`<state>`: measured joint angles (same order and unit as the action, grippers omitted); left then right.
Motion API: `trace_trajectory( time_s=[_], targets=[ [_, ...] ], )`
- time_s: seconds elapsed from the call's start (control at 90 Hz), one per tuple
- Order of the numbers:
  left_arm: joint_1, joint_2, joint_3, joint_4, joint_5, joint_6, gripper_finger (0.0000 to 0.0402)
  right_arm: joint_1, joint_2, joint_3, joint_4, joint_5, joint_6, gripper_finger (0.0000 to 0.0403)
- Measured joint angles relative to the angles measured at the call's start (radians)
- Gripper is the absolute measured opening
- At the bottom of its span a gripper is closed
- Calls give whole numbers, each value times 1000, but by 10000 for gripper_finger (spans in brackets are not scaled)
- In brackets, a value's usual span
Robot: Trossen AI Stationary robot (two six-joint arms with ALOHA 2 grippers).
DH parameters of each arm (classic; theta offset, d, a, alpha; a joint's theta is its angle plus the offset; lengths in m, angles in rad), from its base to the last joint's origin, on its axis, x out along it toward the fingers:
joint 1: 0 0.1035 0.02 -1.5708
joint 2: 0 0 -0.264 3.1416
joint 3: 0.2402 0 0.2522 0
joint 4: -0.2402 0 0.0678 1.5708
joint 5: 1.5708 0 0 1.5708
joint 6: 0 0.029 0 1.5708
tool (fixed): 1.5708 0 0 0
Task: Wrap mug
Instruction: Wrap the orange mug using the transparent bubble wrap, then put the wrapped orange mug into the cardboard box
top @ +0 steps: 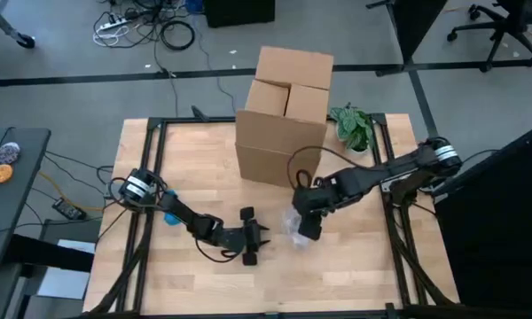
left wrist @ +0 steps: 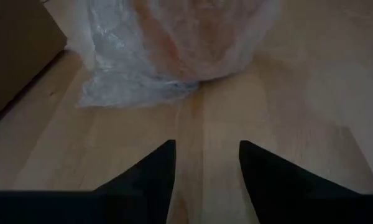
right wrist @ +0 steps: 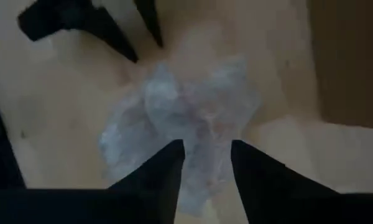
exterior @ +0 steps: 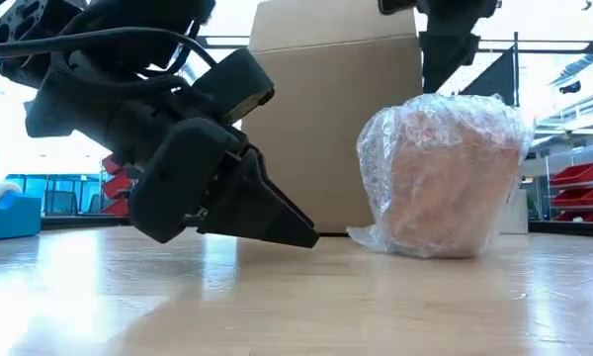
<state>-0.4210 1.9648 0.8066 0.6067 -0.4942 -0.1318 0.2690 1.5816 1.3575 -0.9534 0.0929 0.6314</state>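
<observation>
Here, on the wooden table (top: pixel 177 151): a mug bundled in bubble wrap (exterior: pixel 440 178), standing upright just in front of the cardboard box (top: pixel 284 111), loose wrap trailing onto the boards at its base. Low beside it, resting close to the tabletop: the left gripper (top: pixel 257 237), fingers (left wrist: pixel 152 177) parted a little with only bare wood between them, tips aimed at the bundle but short of touching it. Directly above the bundle: the right gripper (top: pixel 307 226), pointing down, fingers (right wrist: pixel 168 165) narrowly apart over the gathered top of the wrap, clamped on nothing. Beside the box, at the table's far edge: a small green plant (top: pixel 355 126).
</observation>
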Motion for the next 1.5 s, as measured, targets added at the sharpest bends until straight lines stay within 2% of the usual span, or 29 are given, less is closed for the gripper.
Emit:
trace_trajectory(
  time_s=[0.156,0.211,0.456,0.644,0.778,0.889,0.978,1.144,1.211,1.3,1.5],
  targets=[
    [0,0,0,0,1,0,162,-3,88,0,-10,-62,-5,27],
    [0,0,0,0,1,0,162,-3,130,0,-9,-61,-14,10],
    [0,0,0,-3,1,0,162,-4,346,10,35,-62,-58,2],
    [0,0,0,-9,1,0,162,0,362,10,45,-81,-67,2],
    [0,0,0,-12,1,0,162,6,278,-3,21,-81,-39,25],
    [0,0,0,-15,1,-3,162,6,169,-3,-27,-148,-30,56],
    [0,0,0,-15,1,-3,162,7,94,-1,-65,-156,-20,80],
    [0,0,0,-15,1,-16,162,3,-17,1,-101,-40,-3,123],
    [0,0,0,-14,1,-32,162,0,-23,1,-117,10,-10,141],
    [-1,0,0,-15,2,-51,162,-15,-10,-3,-125,24,-25,165],
    [-15,0,0,-14,2,-63,162,-68,90,-40,-86,-102,-58,213]
  ],
)
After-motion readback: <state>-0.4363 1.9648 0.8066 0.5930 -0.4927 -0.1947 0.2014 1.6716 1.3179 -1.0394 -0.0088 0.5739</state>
